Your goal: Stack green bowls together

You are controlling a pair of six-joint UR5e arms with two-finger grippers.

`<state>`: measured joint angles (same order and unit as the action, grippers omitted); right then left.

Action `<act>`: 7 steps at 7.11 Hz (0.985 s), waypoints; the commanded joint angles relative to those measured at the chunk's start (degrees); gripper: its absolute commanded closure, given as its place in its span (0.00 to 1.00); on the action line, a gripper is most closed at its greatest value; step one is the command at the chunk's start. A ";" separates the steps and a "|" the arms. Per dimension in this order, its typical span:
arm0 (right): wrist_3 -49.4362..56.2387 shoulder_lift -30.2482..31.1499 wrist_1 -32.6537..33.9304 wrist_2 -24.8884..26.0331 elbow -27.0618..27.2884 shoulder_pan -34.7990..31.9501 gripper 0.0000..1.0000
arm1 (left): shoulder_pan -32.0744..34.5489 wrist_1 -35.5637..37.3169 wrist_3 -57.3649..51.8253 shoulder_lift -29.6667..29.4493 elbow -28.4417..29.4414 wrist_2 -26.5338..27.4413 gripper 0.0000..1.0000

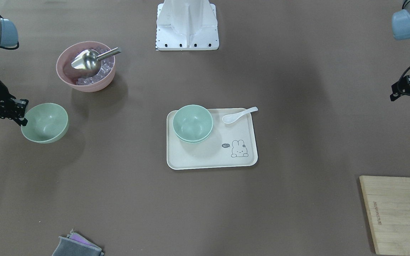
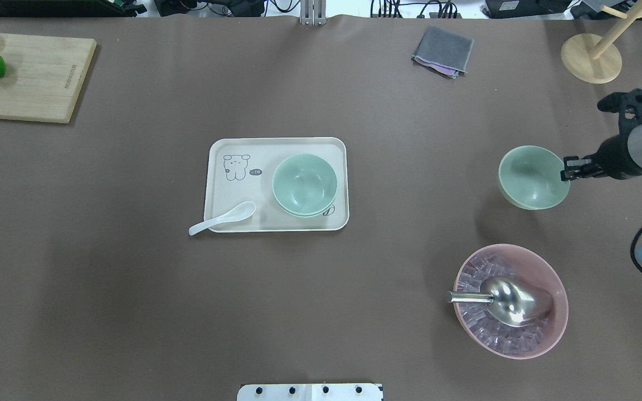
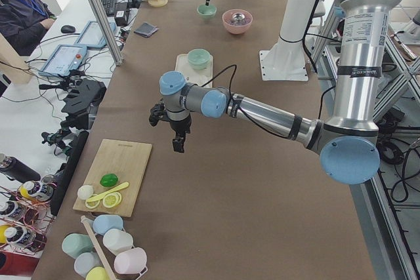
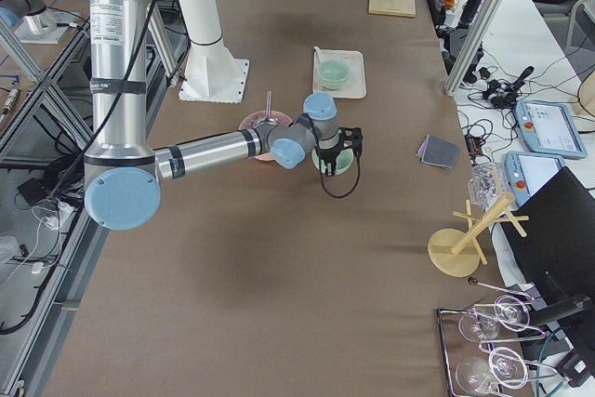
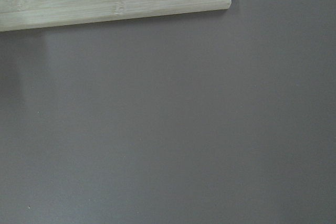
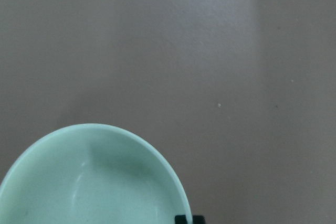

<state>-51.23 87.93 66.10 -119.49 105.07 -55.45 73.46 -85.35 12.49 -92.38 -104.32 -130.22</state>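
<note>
Two green bowls (image 2: 304, 184) sit nested on the cream tray (image 2: 226, 220) in the middle of the table, also seen in the front view as the stacked green bowls (image 1: 192, 122). A third green bowl (image 2: 534, 177) hangs tilted just above the table at the right, with my right gripper (image 2: 566, 170) shut on its rim. The right wrist view shows that bowl (image 6: 94, 182) from above. My left gripper (image 1: 409, 89) hovers over bare table near the cutting board, away from all bowls; its jaws are unclear.
A pink bowl (image 2: 510, 301) of ice cubes with a metal scoop stands near the held bowl. A white spoon (image 2: 220, 218) lies across the tray's edge. A cutting board (image 2: 25, 75) with citrus, a grey cloth (image 2: 442, 51) and a wooden stand (image 2: 591, 58) line the far side.
</note>
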 commanded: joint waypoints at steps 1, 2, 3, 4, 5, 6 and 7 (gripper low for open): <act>-2.10 -13.51 17.16 0.31 2.16 0.25 1.00 | 1.15 3.16 -0.09 0.44 0.34 -1.68 0.01; -5.95 -18.79 21.40 0.75 2.42 1.91 1.00 | 4.29 3.79 -4.79 0.88 0.87 -1.87 0.01; -9.55 -22.41 23.44 1.45 2.42 4.10 1.00 | 8.76 7.62 -14.15 1.67 2.27 -1.79 0.01; -14.02 -25.58 24.77 2.85 2.42 6.38 1.00 | 12.81 9.75 -21.64 1.85 3.50 -1.27 0.01; -16.94 -28.92 27.22 3.73 2.51 7.97 1.00 | 16.68 9.68 -26.85 1.85 6.82 -1.17 0.01; -19.32 -33.04 31.50 4.96 2.34 9.99 1.00 | 18.80 9.59 -31.16 1.85 9.29 -1.08 0.01; -23.08 -36.48 34.42 7.58 2.16 12.88 1.00 | 19.43 9.68 -32.69 2.20 10.09 0.48 0.01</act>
<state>-70.08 56.03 96.48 -114.50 107.41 -45.75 91.07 -75.84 -16.64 -90.46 -96.09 -130.99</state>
